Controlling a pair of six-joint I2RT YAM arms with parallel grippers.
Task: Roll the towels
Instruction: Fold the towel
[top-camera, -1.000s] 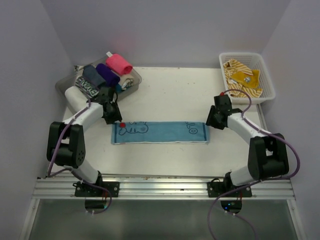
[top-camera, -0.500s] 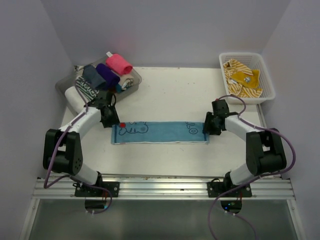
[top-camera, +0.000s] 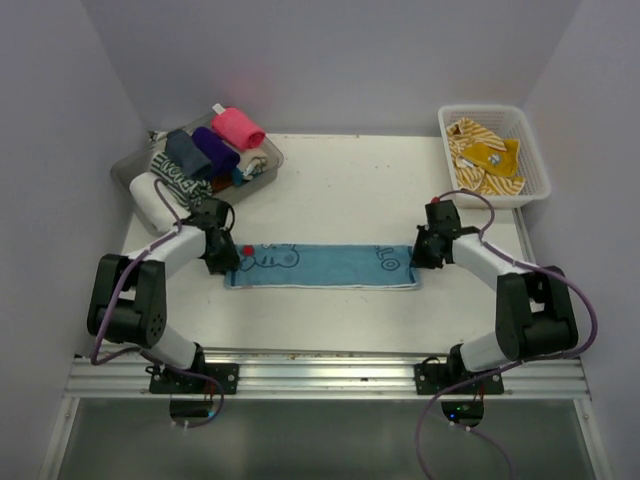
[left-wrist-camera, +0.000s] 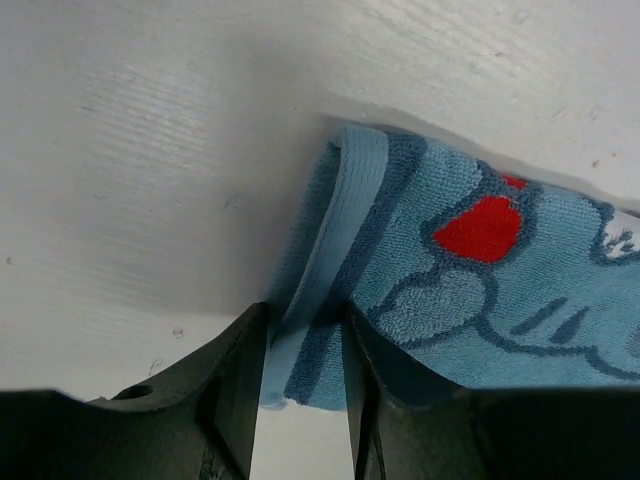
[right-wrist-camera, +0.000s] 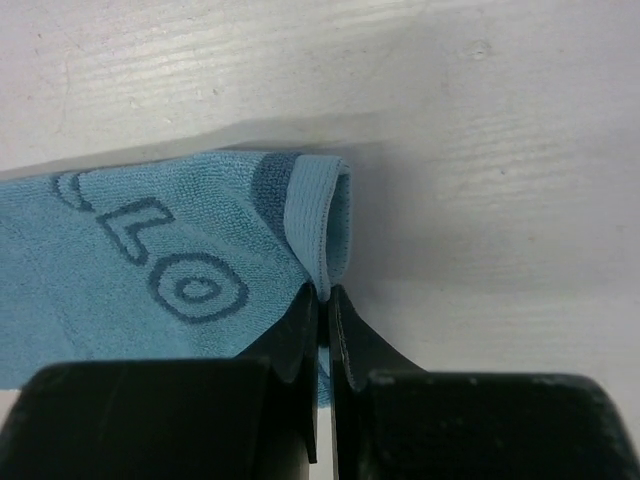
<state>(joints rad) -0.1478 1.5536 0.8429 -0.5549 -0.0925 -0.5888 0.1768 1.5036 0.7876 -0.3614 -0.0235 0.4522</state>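
Step in hand: only the right short end of the blue towel (top-camera: 320, 265) is gripped. It lies flat as a long folded strip on the worktop (top-camera: 340, 195) between the arms, and rolling appears not yet begun.
Left gripper (left-wrist-camera: 300, 340): part open around the towel's left hem.
Right gripper (right-wrist-camera: 322, 308): pinched together on the right hem.
Next move: probably one end must be turned over and wound toward the other, with the strip kept straight.
Count: one flat towel; at least four rolled towels (top-camera: 238, 128) in one tray (top-camera: 272, 160); yellow striped towels (top-camera: 485, 155) in one basket (top-camera: 535, 170), number unclear.
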